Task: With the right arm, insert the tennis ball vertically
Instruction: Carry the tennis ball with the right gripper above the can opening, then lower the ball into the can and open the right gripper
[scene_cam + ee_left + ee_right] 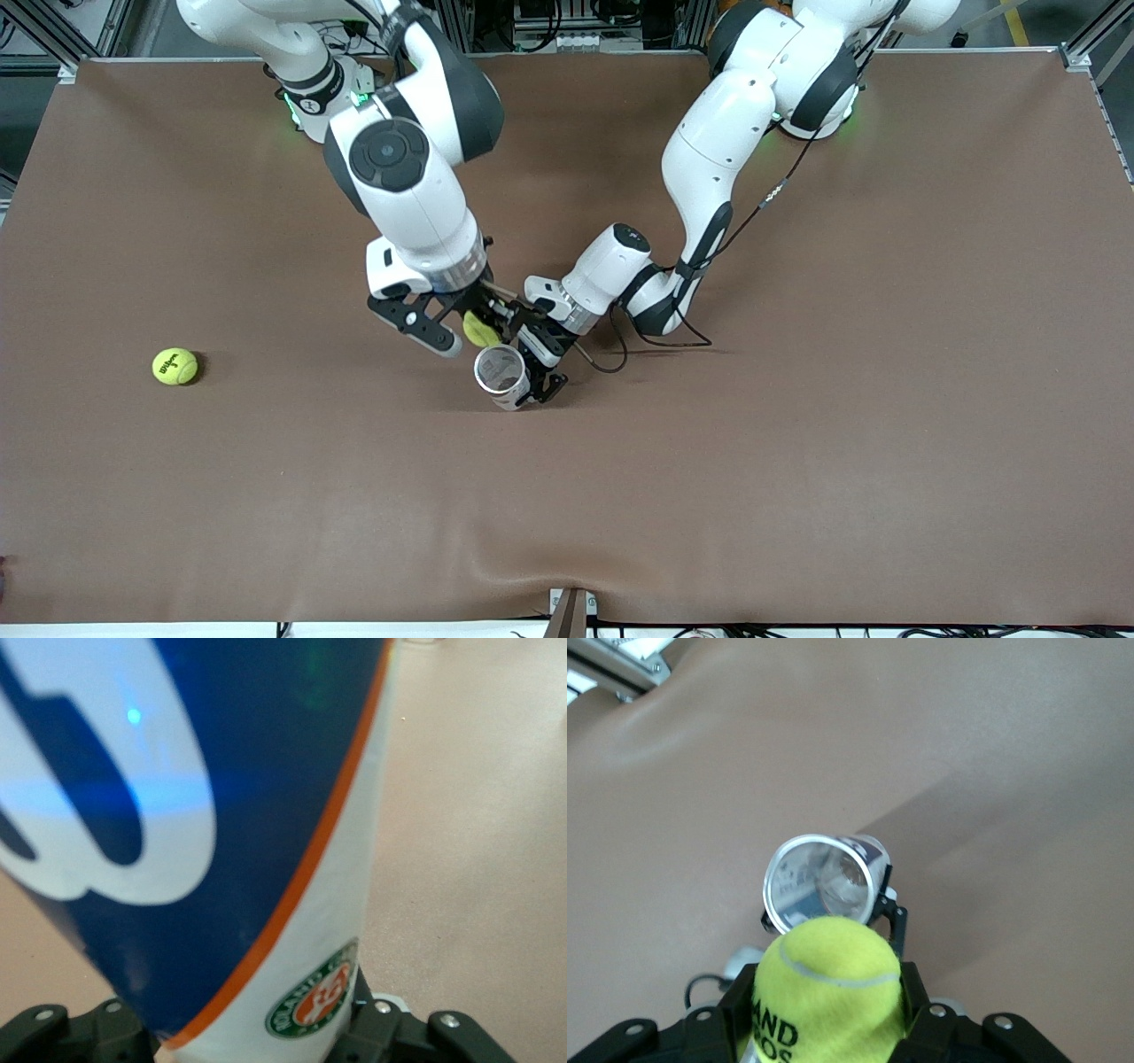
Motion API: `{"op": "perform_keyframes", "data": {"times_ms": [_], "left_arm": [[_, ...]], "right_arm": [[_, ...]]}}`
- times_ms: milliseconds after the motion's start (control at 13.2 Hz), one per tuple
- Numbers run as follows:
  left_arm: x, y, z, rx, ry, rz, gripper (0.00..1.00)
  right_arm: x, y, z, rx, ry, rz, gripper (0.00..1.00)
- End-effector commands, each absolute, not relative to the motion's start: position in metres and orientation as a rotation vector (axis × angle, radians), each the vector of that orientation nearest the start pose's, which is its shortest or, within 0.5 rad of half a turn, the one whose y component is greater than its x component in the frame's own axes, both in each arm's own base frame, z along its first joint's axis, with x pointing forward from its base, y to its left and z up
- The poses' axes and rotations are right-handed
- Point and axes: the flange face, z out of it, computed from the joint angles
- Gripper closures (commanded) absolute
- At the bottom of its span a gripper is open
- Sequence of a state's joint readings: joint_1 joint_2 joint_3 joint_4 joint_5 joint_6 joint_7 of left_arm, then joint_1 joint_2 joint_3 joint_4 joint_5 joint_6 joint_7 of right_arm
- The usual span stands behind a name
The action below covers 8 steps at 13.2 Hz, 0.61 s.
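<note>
A yellow tennis ball (481,330) (833,988) sits between the fingers of my right gripper (478,335) (831,1028), which is shut on it. My left gripper (537,379) (257,1041) is shut on an upright ball can (501,376) (221,815), blue and white with an orange stripe, its open mouth (822,884) facing up. The held ball hangs a little above the can's mouth and just off its rim, on the side toward the arm bases. The can fills the left wrist view.
A second tennis ball (174,366) lies on the brown table cover (797,443) toward the right arm's end. A black cable (611,354) loops on the cover beside the left wrist. A ridge in the cover (496,567) runs near the front edge.
</note>
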<state>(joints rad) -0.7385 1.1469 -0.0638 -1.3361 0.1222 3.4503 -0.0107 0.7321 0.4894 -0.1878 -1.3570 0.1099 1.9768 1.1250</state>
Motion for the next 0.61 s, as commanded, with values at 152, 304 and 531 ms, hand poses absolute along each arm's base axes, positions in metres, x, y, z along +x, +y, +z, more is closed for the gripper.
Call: {"op": "perform_keyframes", "data": {"times_ms": [152, 304, 531], "left_arm": [[0.531, -0.547, 0.142, -2.900, 1.287, -1.548, 0.27], [0.530, -0.547, 0.141, -2.899, 1.290, -1.545, 0.27], [0.531, -0.547, 0.142, -2.900, 1.287, -1.548, 0.27]], "right_arm": [[0.611, 0.404, 0.455, -2.869, 0.933, -0.182, 1.00], [0.619, 0.398, 0.452, -2.860, 0.945, -0.209, 1.00], [0.621, 0.401, 0.440, -2.869, 0.943, -0.214, 1.00]]}}
